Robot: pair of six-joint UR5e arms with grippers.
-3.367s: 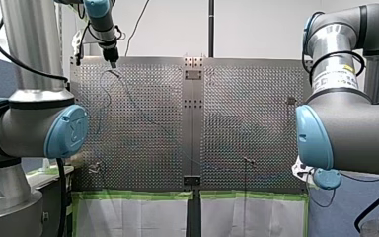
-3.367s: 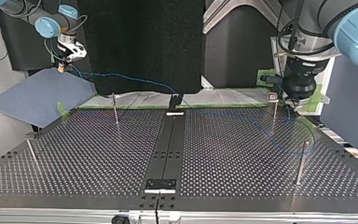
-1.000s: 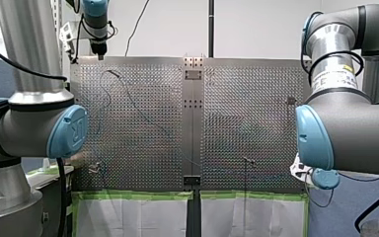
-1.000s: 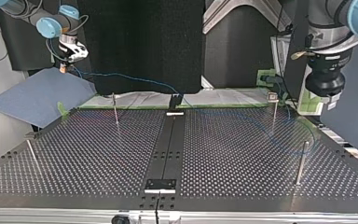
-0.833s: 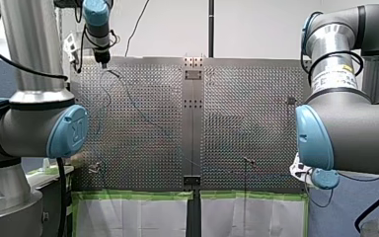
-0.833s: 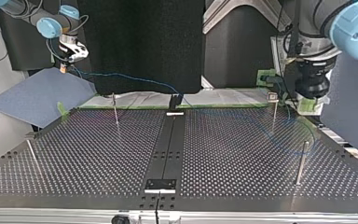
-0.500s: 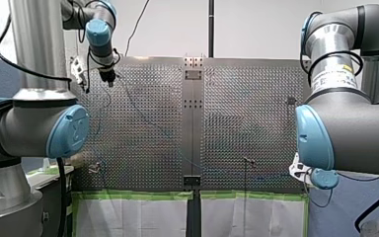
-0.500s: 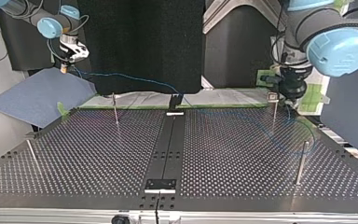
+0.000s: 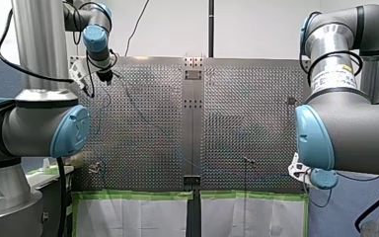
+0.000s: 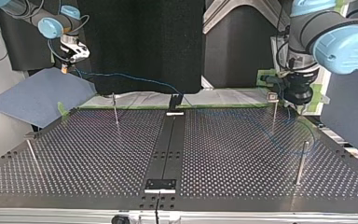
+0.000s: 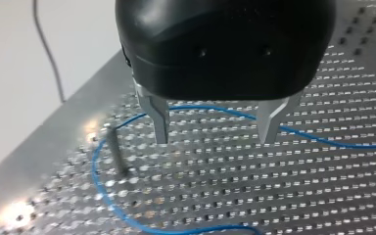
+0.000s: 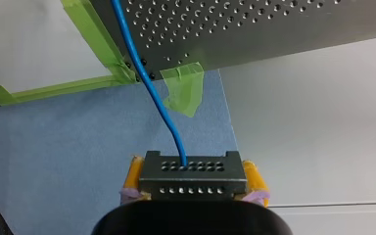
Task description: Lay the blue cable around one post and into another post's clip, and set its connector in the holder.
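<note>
The right gripper [image 12: 193, 182] is closed on the connector [image 12: 192, 171] between its yellow pads. It holds it off the table [image 10: 98, 154], over a blue mat [image 12: 78, 147] at the top view's 10 o'clock. From there the cable [image 12: 152, 93] runs onto the table and ends in a loose loop at 3 o'clock. The left gripper [image 11: 214, 139] hangs at 2 o'clock with its jaws open and empty. A strand of cable lies below them and a post [image 11: 117, 152] stands beside them, inside the loop. The step in hand looks like picking up the cable for routing. Next, the left gripper would need to drop and close on that strand without hitting the post. The top view shows four posts, one cable, one connector and two arms.
</note>
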